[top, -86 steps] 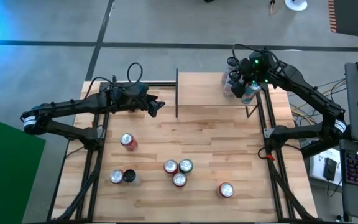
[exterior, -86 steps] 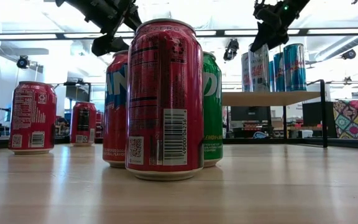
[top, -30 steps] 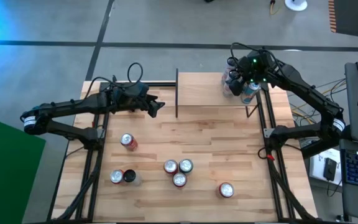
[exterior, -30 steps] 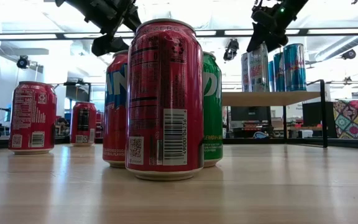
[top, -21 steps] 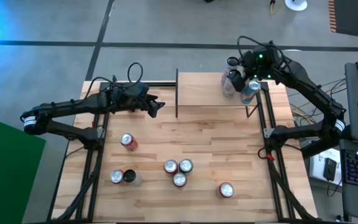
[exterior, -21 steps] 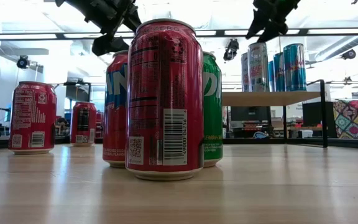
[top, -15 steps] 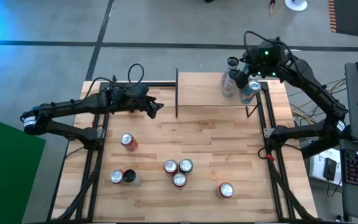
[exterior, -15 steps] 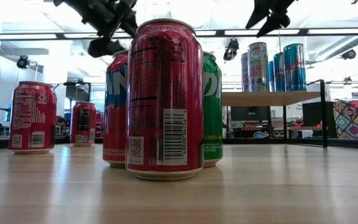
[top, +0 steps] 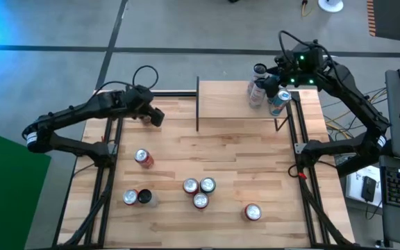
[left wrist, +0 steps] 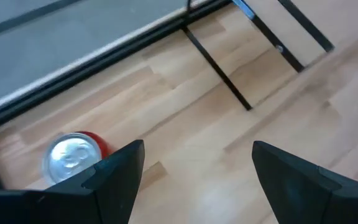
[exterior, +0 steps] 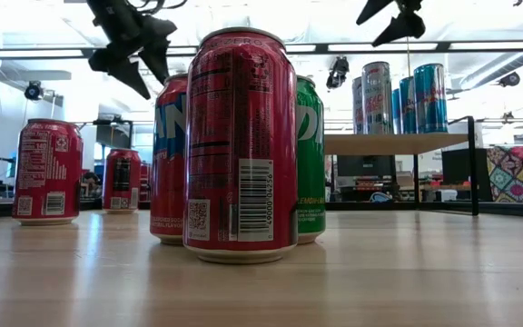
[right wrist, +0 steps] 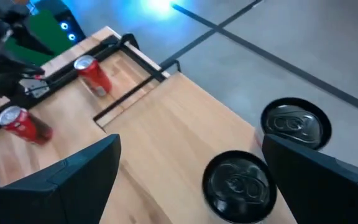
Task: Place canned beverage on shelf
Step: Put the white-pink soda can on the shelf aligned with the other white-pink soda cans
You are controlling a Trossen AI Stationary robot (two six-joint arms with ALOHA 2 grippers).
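The shelf (top: 231, 101), a light-wood board on thin black uprights, stands at the table's far side. Slim cans (exterior: 407, 98) stand upright on its right end; two of their tops (right wrist: 295, 123) show in the right wrist view. My right gripper (top: 275, 75) hangs open above these cans, touching none. My left gripper (top: 156, 118) is open over the table's far left, pointing down and holding nothing. A red can (left wrist: 73, 155) stands on the table beside it.
Several cans stand on the table: a red one (top: 143, 158) at the left, two (top: 137, 197) near the left front, three clustered (top: 200, 191) in the middle, one (top: 253, 212) at the right front. The shelf's left part is bare.
My right gripper has risen from just above the cans on the shelf and opened wider. My left gripper has swung toward the table's left edge and tipped from slanting down to pointing more steeply down. No can has moved.
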